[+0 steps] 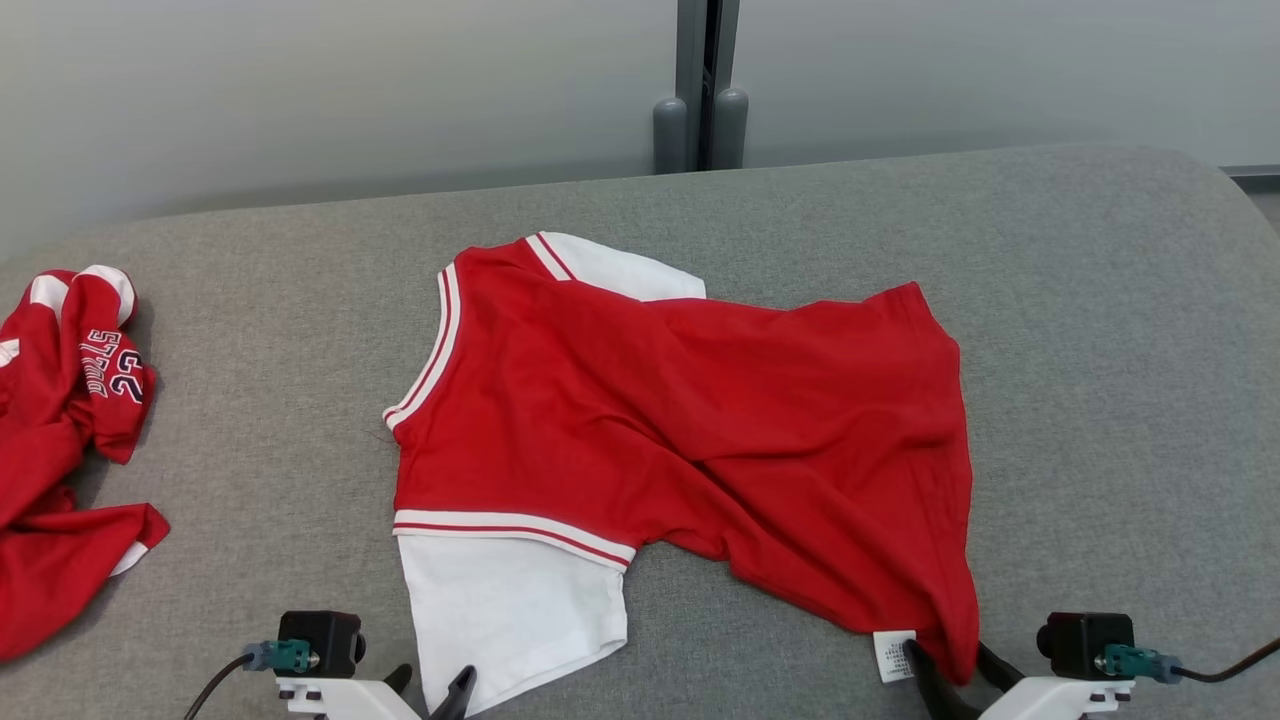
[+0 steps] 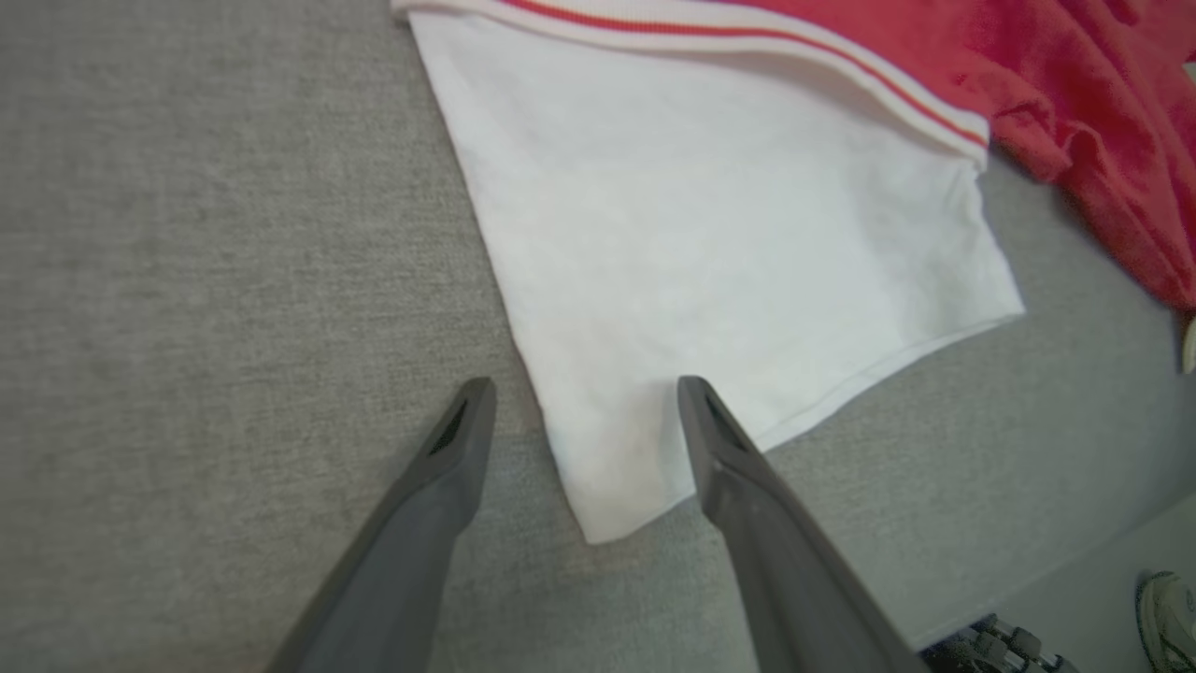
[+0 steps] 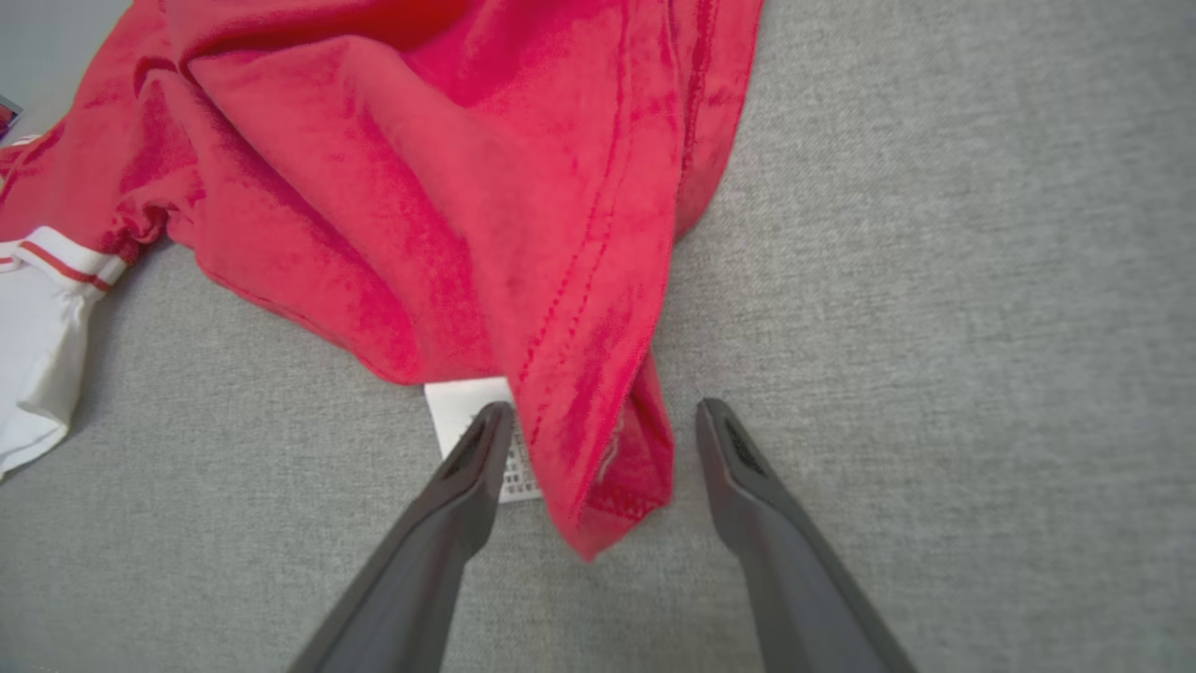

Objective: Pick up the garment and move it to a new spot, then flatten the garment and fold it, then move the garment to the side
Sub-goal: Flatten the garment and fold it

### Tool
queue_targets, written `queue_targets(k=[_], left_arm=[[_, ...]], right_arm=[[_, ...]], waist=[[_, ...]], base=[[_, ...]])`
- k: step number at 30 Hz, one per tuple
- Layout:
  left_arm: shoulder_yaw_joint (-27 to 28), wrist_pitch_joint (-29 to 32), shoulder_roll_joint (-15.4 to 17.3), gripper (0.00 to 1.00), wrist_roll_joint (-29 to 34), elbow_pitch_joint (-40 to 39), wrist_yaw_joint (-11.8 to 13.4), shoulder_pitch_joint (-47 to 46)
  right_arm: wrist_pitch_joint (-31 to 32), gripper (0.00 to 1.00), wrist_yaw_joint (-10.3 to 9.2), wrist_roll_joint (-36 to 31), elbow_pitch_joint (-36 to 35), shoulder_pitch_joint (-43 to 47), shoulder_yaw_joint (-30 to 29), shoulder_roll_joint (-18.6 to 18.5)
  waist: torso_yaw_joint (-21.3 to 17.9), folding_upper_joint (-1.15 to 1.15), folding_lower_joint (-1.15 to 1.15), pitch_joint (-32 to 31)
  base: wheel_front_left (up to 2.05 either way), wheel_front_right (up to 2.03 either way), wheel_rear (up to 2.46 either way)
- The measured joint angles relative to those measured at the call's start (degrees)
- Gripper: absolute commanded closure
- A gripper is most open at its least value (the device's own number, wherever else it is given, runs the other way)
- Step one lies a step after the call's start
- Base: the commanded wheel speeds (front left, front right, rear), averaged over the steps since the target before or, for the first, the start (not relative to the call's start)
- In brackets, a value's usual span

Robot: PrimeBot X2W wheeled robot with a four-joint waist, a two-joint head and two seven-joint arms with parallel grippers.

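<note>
Near the front edge of the grey padded surface [image 1: 1100, 350], both arms were in position. The red-and-white garment [image 1: 680, 420] lay across the middle, rumpled, with a twist running through the body. The left jaws were spread wide and straddled the corner of the white sleeve [image 2: 710, 234], one tip over cloth and the other over bare cover. The right jaws were also spread with nothing pinched, and they bracketed the red hem corner [image 3: 617, 486], where a care label [image 3: 472, 416] poked out by one tip.

I judged this a light, soft, floppy knit that would drape and bunch as soon as it lifted. It would probably also drag a bit on the fabric cover. Those two corners looked like the sensible holds, taken deep enough to catch both layers rather than just the label.

A second red garment [image 1: 60, 450] sat heaped at the left edge, well apart, though I'd have minded it when moving sideways. A grey post [image 1: 705, 90] stood beyond the far edge, clear of everything. A shoe [image 2: 1168, 608] showed on the floor past the front edge.
</note>
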Motion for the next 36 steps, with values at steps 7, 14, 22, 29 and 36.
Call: queue_targets(k=[7, 14, 22, 29, 36], left_arm=[[-1.4, 3.9, 0.4, 0.64, -1.1, 0.2, -0.6, -0.6], [-1.7, 4.0, 0.2, 1.00, -1.8, -0.7, -1.2, 0.0], [1.9, 2.0, 2.6, 1.00, -3.3, -7.5, -0.4, 1.6], [4.6, 2.2, 5.8, 1.00, -3.8, -15.2, 0.1, 0.9], [7.1, 5.5, 9.8, 1.00, -1.0, -16.1, -2.5, -14.3]], right_arm=[[-1.0, 0.00, 0.00, 0.5, 2.0, -1.7, 1.9, 0.0], [-2.4, 1.00, 0.00, 1.8, 3.5, -2.5, 3.7, -0.2], [-3.4, 1.00, 0.00, 4.8, 0.3, -1.3, 4.1, -1.9], [-2.6, 1.00, 0.00, 9.5, -7.2, -1.3, 4.3, -2.9], [1.0, 1.00, 0.00, 12.3, -11.6, -12.4, 5.1, -5.9]], waist=[[-0.4, 0.00, 0.00, 0.3], [-0.2, 0.00, 0.00, -0.4], [0.2, 0.00, 0.00, -1.5], [0.0, 0.00, 0.00, -0.8], [-0.6, 0.00, 0.00, 3.4]], base=[[0.00, 0.00, 0.00], [0.00, 0.00, 0.00], [0.00, 0.00, 0.00], [0.00, 0.00, 0.00], [0.00, 0.00, 0.00]])
